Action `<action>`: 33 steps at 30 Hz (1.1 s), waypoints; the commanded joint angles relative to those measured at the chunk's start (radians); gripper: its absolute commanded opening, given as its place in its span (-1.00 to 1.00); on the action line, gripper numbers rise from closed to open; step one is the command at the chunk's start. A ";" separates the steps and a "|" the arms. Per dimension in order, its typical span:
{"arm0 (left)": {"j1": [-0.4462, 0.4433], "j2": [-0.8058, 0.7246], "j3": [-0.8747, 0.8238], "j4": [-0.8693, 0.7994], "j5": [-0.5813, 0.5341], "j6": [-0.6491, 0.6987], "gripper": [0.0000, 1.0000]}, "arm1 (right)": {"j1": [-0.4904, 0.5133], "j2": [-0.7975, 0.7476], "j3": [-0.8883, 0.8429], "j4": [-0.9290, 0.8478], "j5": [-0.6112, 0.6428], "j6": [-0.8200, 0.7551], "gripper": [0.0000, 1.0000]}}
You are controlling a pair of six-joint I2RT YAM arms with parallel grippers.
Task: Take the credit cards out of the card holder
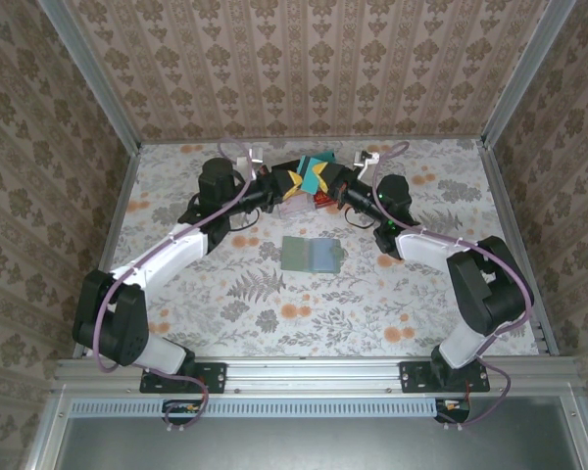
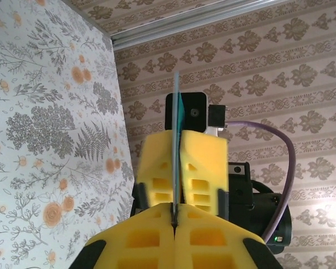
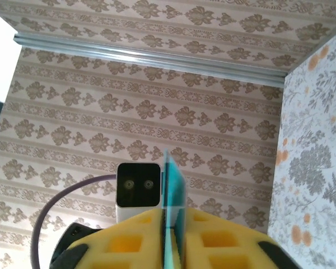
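Teal card point(image 3: 174, 182) pinched by left gripper point(image 2: 173, 221) and right gripper point(image 3: 173, 224), card holder point(image 1: 311, 253) lying open on table point(image 1: 225, 299)

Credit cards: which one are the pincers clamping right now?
The teal card, held edge-on above the table between both the left pincer and right pincer; the red card lies loose beneath them.

walls: beige damask-stripe wallpaper point(image 1: 314, 59) on three sides
tabletop: pale floral-print cover point(image 1: 372, 294), orange blooms, grey ferns
frame: aluminium posts point(image 1: 90, 73) at back corners, rail point(image 1: 314, 370) along near edge
light: soft, even
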 commanded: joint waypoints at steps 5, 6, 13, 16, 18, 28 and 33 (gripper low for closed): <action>0.017 0.014 0.084 -0.257 -0.101 0.328 -1.00 | -0.045 -0.020 -0.083 -0.107 0.059 -0.079 0.41; 0.017 0.019 0.106 -0.331 -0.142 0.410 -1.00 | -0.053 -0.024 -0.089 -0.140 0.061 -0.095 0.50; 0.030 0.096 0.236 -0.520 -0.253 0.723 -1.00 | -0.088 -0.115 -0.118 -0.486 0.107 -0.284 0.87; 0.030 0.157 0.315 -0.562 -0.244 0.871 -1.00 | -0.090 -0.168 -0.111 -0.657 0.155 -0.386 0.92; 0.029 0.201 0.359 -0.563 -0.209 0.974 -1.00 | -0.093 -0.202 -0.121 -0.711 0.184 -0.428 0.95; 0.029 0.464 0.741 -0.744 -0.198 1.389 -1.00 | -0.114 -0.329 -0.165 -0.890 0.199 -0.545 0.99; 0.029 0.616 0.937 -0.857 -0.195 1.587 -1.00 | -0.117 -0.386 -0.170 -0.987 0.205 -0.580 0.99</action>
